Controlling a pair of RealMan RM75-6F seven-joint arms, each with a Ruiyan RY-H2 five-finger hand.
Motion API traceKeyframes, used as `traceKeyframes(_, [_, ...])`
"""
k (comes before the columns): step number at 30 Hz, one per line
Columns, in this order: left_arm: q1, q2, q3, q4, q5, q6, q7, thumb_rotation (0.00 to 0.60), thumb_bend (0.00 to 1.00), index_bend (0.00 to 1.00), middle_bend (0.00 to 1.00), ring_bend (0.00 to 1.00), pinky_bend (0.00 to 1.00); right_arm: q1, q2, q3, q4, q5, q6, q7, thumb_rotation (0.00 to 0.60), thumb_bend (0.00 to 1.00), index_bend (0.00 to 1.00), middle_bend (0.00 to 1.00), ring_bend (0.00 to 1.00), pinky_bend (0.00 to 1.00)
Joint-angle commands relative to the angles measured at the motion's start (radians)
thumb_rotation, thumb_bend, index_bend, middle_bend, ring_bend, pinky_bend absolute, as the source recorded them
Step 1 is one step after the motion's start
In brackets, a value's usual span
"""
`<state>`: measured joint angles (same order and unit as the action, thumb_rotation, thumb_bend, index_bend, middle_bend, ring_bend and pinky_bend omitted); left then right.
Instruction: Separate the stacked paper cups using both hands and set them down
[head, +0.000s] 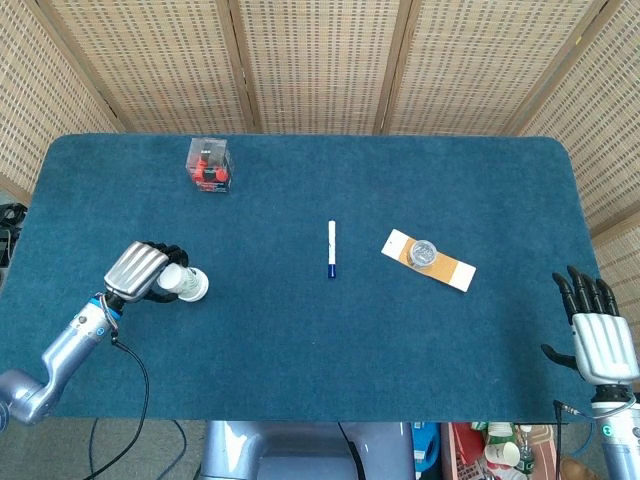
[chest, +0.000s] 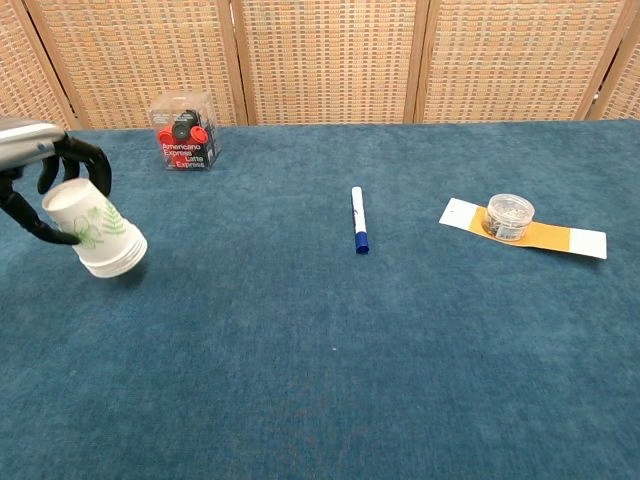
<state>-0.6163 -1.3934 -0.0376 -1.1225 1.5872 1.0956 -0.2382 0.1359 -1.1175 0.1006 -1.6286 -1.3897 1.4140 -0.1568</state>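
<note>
The stacked paper cups (chest: 95, 232), white with a green leaf print, hang upside down and tilted just above the blue table at the left. My left hand (chest: 45, 175) grips them near their base, fingers curled around the top. In the head view the same cups (head: 184, 284) show beside my left hand (head: 140, 270). My right hand (head: 598, 340) rests off the table's right front corner, fingers spread, holding nothing. It does not show in the chest view.
A clear box of red and black capsules (chest: 184, 132) stands at the back left. A blue-capped marker (chest: 358, 220) lies mid-table. To the right a small clear jar (chest: 510, 216) sits on an orange and white card (chest: 560, 238).
</note>
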Motion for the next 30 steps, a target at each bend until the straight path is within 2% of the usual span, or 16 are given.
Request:
traceKeyframes(1, [0.038, 0.033, -0.078, -0.060, -0.116, 0.037, -0.307, 0.600, 0.07, 0.54, 0.50, 0.51, 0.56, 0.010, -0.011, -0.009, 0.004, -0.042, 0.003, 0.003, 0.600, 0.00, 0.00, 0.00, 0.00, 0.00])
traceKeyframes(2, [0.042, 0.040, -0.109, -0.088, -0.160, 0.019, -0.461, 0.600, 0.07, 0.54, 0.50, 0.51, 0.56, 0.023, -0.023, -0.017, 0.019, -0.091, 0.007, 0.015, 0.600, 0.00, 0.00, 0.00, 0.00, 0.00])
traceKeyframes(6, [0.028, 0.056, -0.148, -0.118, -0.196, -0.044, -0.729, 0.600, 0.07, 0.54, 0.50, 0.51, 0.56, 0.052, -0.046, -0.018, 0.086, -0.194, 0.040, 0.057, 0.600, 0.00, 0.00, 0.00, 0.00, 0.00])
traceKeyframes(9, [0.014, 0.048, -0.176, -0.142, -0.224, -0.092, -0.879, 0.600, 0.07, 0.54, 0.50, 0.51, 0.56, 0.084, -0.051, -0.013, 0.121, -0.251, 0.047, 0.097, 0.600, 0.00, 0.01, 0.00, 0.00, 0.00])
traceKeyframes(14, [-0.027, 0.017, -0.208, -0.171, -0.245, -0.187, -1.058, 0.600, 0.11, 0.54, 0.50, 0.51, 0.56, 0.144, -0.053, 0.002, 0.151, -0.310, 0.039, 0.181, 0.600, 0.01, 0.09, 0.00, 0.00, 0.00])
traceKeyframes(21, [-0.080, -0.038, -0.240, -0.178, -0.263, -0.266, -1.150, 0.600, 0.12, 0.54, 0.50, 0.51, 0.56, 0.230, -0.070, 0.031, 0.172, -0.356, 0.016, 0.263, 0.600, 0.04, 0.20, 0.00, 0.00, 0.00])
traceKeyframes(30, [-0.158, -0.109, -0.268, -0.152, -0.275, -0.336, -1.086, 0.600, 0.12, 0.54, 0.50, 0.51, 0.56, 0.367, -0.125, 0.084, 0.190, -0.372, -0.055, 0.271, 0.600, 0.08, 0.31, 0.02, 0.00, 0.04])
